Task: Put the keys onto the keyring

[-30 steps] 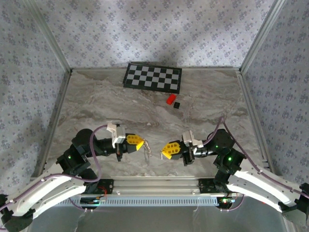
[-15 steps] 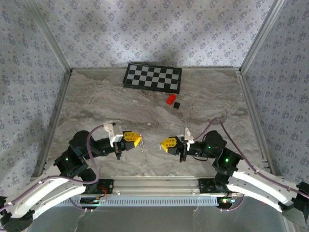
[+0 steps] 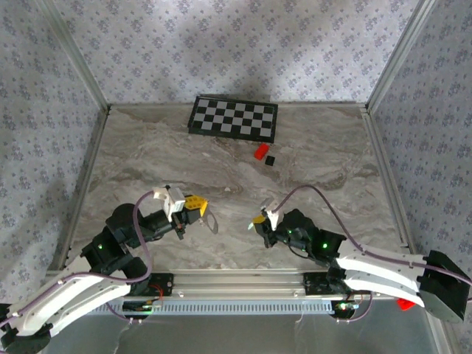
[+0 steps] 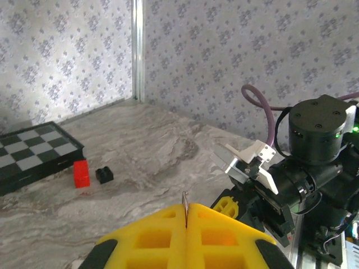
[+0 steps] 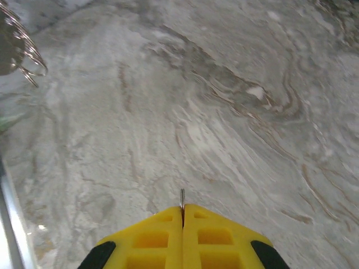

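Two arms face each other over the table [image 3: 147, 155].
The left gripper [image 3: 199, 206] is clamped on the dangling keyring [image 3: 210, 219]; the right gripper [image 3: 258, 219] is clamped on a thin key [image 5: 182, 199].

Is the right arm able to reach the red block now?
Probably yes: bare tabletop lies between the right claw and the red block, though the claw is shut on a thin metal piece.

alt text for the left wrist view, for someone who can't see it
The left gripper, yellow jaws shut, pinches a thin metal sliver, apparently the keyring, edge-on at the bottom of the frame. Just beyond on the right sits the right arm's black wrist; farther left on the marble table lie a red block, a black cube and a checkerboard.
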You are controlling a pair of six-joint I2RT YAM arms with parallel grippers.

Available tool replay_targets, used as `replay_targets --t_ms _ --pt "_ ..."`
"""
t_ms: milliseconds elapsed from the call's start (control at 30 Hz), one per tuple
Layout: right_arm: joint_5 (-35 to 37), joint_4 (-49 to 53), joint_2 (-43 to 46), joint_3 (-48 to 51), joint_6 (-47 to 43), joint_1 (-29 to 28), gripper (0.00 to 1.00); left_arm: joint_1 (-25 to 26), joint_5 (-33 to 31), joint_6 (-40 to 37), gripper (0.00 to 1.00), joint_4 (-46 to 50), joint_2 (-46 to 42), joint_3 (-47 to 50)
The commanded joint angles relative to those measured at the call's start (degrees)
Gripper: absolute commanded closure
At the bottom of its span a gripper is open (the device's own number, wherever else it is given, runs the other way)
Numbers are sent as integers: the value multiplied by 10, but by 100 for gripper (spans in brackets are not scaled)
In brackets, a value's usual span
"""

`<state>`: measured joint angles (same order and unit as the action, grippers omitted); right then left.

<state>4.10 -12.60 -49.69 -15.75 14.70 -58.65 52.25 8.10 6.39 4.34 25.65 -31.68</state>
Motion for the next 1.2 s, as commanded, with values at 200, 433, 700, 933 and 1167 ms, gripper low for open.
replay_targets --t_ms 200,433,700,933,1167 --pt "55 23 -53 1 90 -7 100 3 -18 -16 100 -21 -2 6" --pt "50 14 -90 6 129 -8 100 3 -14 -17 100 -22 -5 8" --pt "40 13 -128 4 164 -14 100 4 -12 -18 100 -20 -16 12" --pt "36 56 -126 3 185 -14 100 3 -12 -22 100 -19 -21 12" --pt "33 105 -104 -3 192 -12 85 3 -13 -26 100 -20 -22 10"
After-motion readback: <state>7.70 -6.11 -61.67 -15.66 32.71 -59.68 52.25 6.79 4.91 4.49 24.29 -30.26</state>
